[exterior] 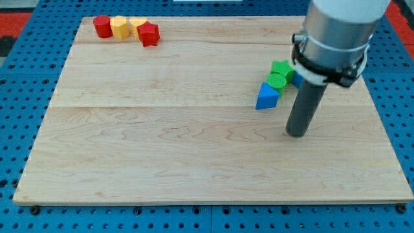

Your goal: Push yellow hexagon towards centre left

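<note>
Board (162,142): pale wood with visible grain running along the planks, smooth with a faint satin sheen; it sits on a blue perforated base (19,77) that looks like matt painted metal or plastic, cannot tell which. Blocks — red cylinder (101,26), yellow hexagon (119,27), second yellow block (137,24), red block (149,33), two green blocks (281,71), blue triangle (266,96) — all look like matt, smooth, solid-coloured pieces, possibly painted wood or plastic. Rod ending in my tip (297,134): dark, matt, smooth; the housing above it (339,26) is light grey with a dull satin finish, ringed by a black band.
</note>
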